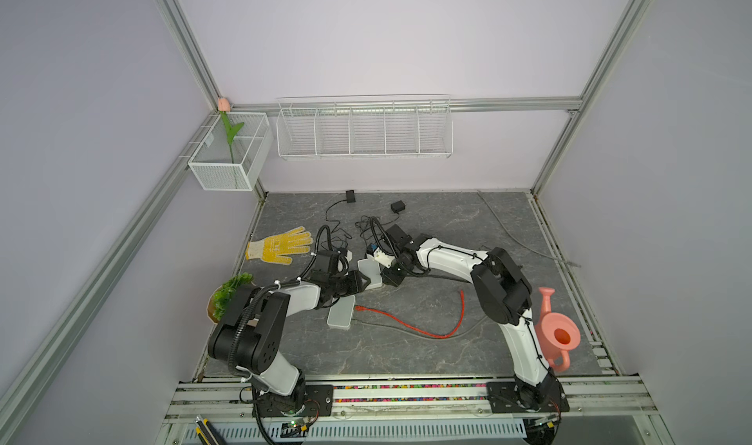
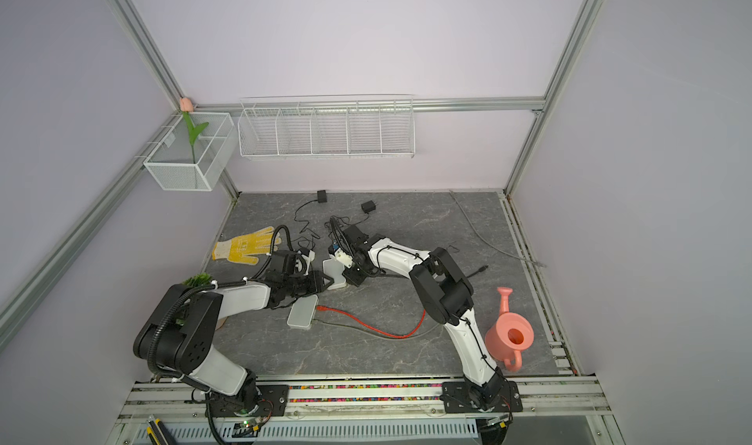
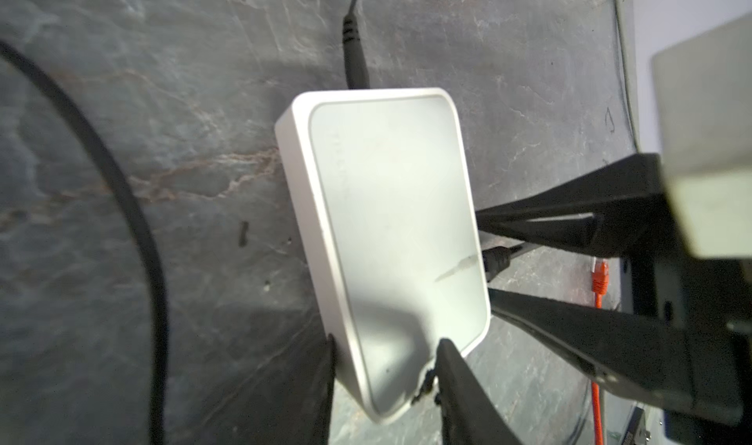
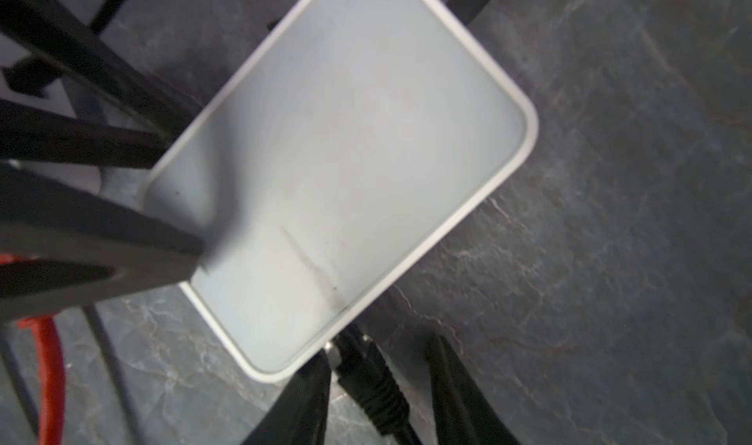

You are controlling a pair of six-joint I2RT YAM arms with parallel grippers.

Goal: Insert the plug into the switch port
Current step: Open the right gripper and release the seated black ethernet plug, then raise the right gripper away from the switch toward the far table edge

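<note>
Nearby, at the front of the table (image 1: pixel 407 361), a pink watering can (image 1: pixel 559 333) and an orange cable (image 4: pixel 51 361) were seen, with a spare white box (image 1: pixel 339 316) just beside the cable's end. A little farther in, the work was found. The step in hand was judged to be the letting go of the plug (image 4: pixel 366 382). It would be done well if the right gripper (image 4: pixel 380 353) were drawn straight back along the cord (image 4: pixel 386 406), so that the plug was not bumped or pulled out, while the switch (image 3: pixel 386 219) was kept from sliding. The plug was seen with its tip at the side wall of the switch, right at a port. Whether it was pushed all the way in could not be told. The right gripper's jaws were spread apart with the plug between them. One finger lay just beside the plug, and a clear gap was left to the other finger (image 4: pixel 455 382), so nothing was pinched there. The left gripper (image 3: pixel 388 341) was set around a corner of the switch, with one finger (image 3: pixel 329 382) touching its side wall and the other over its top. Whether the box was squeezed could not be told. Farther back, a yellow glove (image 1: pixel 280 247) and two small black power blocks (image 1: pixel 350 196) were seen on the table, well apart from the fingers.
</note>
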